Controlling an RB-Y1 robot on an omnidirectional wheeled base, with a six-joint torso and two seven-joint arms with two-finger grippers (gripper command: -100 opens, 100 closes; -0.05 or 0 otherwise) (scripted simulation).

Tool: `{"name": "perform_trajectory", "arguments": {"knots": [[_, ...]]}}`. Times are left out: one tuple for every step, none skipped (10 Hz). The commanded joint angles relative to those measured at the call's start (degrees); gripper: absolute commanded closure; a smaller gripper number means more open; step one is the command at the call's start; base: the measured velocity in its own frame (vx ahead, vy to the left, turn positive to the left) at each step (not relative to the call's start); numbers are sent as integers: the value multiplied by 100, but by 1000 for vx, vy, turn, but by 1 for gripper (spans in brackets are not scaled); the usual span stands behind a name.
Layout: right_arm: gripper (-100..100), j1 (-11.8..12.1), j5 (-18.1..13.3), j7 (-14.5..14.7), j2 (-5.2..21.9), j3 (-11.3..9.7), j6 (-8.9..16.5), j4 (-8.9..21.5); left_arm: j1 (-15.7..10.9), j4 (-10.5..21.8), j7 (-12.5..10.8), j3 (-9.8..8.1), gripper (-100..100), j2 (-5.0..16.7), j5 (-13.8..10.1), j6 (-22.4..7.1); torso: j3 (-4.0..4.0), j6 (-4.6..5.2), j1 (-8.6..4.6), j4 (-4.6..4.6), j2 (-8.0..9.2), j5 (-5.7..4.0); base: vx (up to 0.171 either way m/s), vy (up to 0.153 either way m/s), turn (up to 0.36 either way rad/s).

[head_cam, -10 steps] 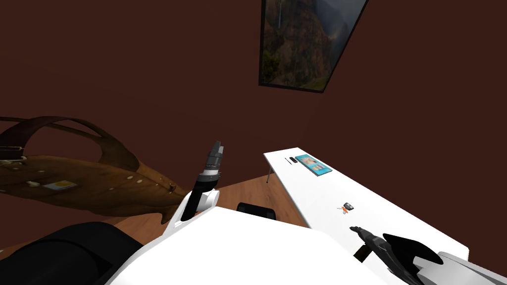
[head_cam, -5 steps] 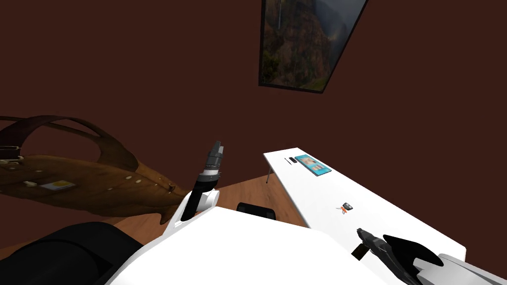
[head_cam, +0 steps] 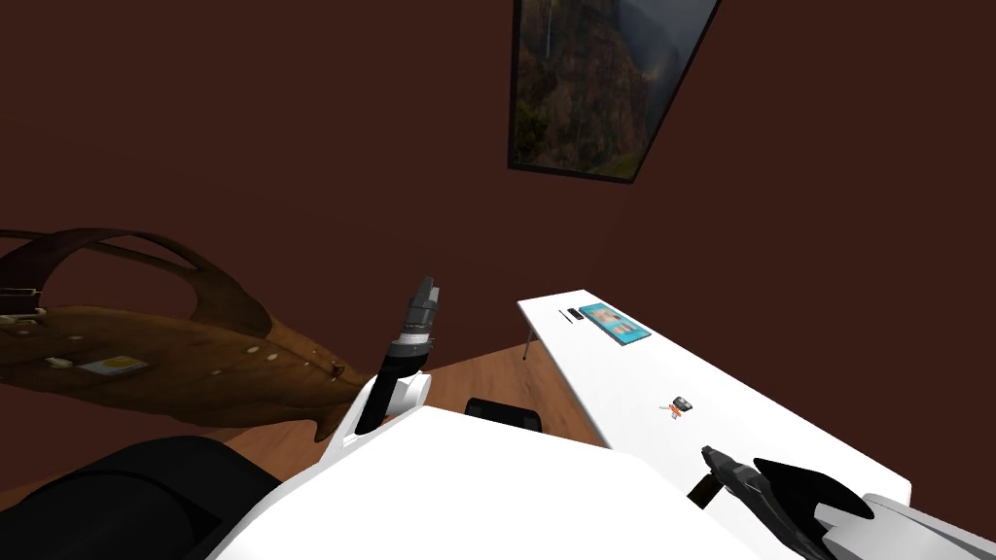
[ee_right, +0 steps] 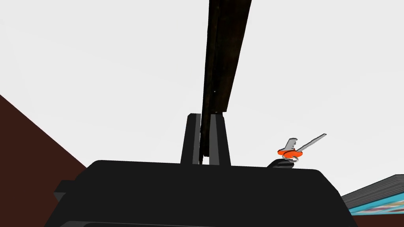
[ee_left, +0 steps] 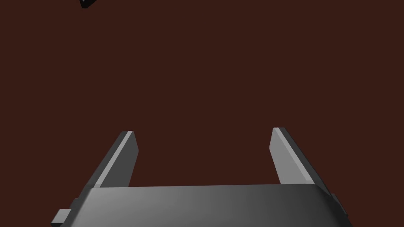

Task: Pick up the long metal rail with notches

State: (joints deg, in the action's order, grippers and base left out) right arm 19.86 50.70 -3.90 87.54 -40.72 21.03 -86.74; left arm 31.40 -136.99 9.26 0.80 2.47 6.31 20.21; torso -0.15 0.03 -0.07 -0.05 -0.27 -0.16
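Right gripper [ee_right: 205, 116]: closed down narrow on a long, flat, dark brown-black rail [ee_right: 225, 55]. Both fingers [ee_right: 218, 138] press the rail's sides near one end. The rest of the rail runs straight out past my fingertips, over a white surface. Its notches are not legible from this angle.

Head view: the right gripper [head_cam: 709, 456] sits at the near end of a long white table [head_cam: 622, 379]. A short, foreshortened stretch of the rail [head_cam: 703, 492] shows just below the gripper, by the table's near edge. I cannot tell whether the rail rests on the tabletop or hangs just clear of it.

On the table:
- A small bunch of grey keys with an orange tag [ee_right: 294, 151] lies just beside the right gripper, apart from the rail.
- A flat book with a teal cover [head_cam: 614, 325] lies well along the table, towards the far end.
- A small black bar-shaped item [head_cam: 575, 314] lies just beside the book, too small to identify.

Left gripper [head_cam: 425, 292]: raised ahead of me, well to the left of the table. Its fingers [ee_left: 124, 157] are spread wide.

Surroundings:
- A dark-framed landscape picture [head_cam: 603, 87] hangs on the maroon wall above the table.
- A large brown leaf-shaped piece of furniture [head_cam: 175, 360] stands to my left.
- A strip of wooden floor [head_cam: 486, 374] lies between the furniture and the table.
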Motion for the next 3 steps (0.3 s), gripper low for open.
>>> {"name": "perform_trajectory", "arguments": {"knots": [[100, -16, 109, -45, 199, -22, 46, -177, 0, 0, 0, 0, 0, 0, 0, 0, 0, 0, 0, 0, 0, 0, -14, 25, -23], [100, -51, 129, 23, 115, -45, 16, -69, 0, 0, 0, 0, 0, 0, 0, 0, 1, -1, 2, 1, 1, 1, -6, 10, -3], [0, -58, 147, 34, 128, -50, 19, -76, 0, 0, 0, 0, 0, 0, 0, 0, 0, 0, -4, 0, -1, -2, 0, 0, 0]]}}
